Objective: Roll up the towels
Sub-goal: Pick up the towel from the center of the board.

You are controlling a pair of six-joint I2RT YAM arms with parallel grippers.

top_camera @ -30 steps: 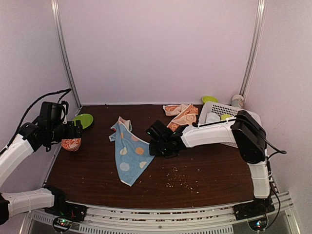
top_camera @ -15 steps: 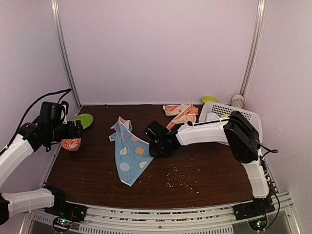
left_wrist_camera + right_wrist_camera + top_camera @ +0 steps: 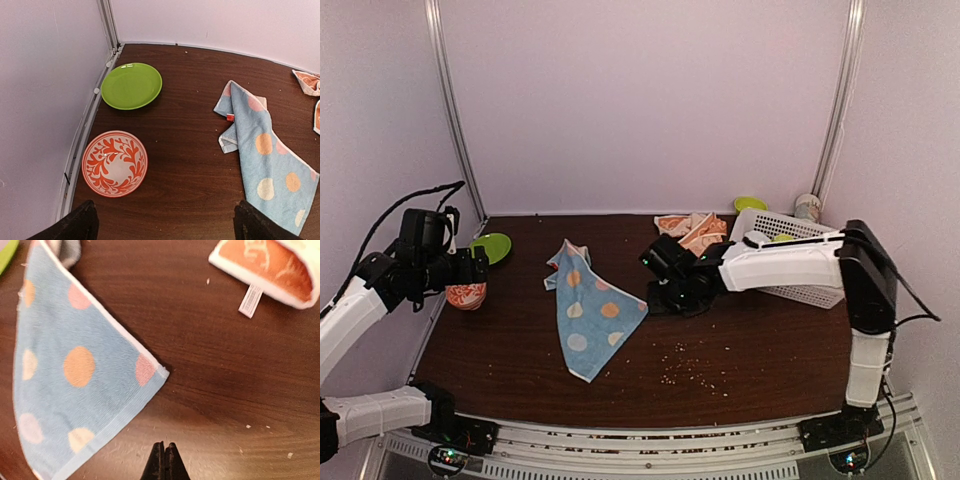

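The light blue dotted towel [image 3: 590,310] lies spread flat at the table's middle-left, its far end bunched; it also shows in the left wrist view [image 3: 270,150] and the right wrist view [image 3: 75,365]. The orange towel with cream patterns [image 3: 692,232] lies crumpled at the back centre, and shows in the right wrist view [image 3: 270,265] and at the right edge of the left wrist view [image 3: 306,82]. My right gripper [image 3: 665,298] [image 3: 164,460] is shut and empty, just right of the blue towel's right corner and apart from it. My left gripper [image 3: 475,268] [image 3: 165,225] is open and empty, raised at the far left.
A green plate [image 3: 492,246] [image 3: 131,85] and an orange-patterned bowl [image 3: 466,295] [image 3: 114,163] sit at the left edge. A white basket [image 3: 800,228] stands at the back right. Crumbs [image 3: 690,368] are scattered front centre.
My right gripper moved right and back, and the blue towel's right corner now lies drawn out to the right, so the towel is wider. The right elbow swung right. The left arm has not moved.
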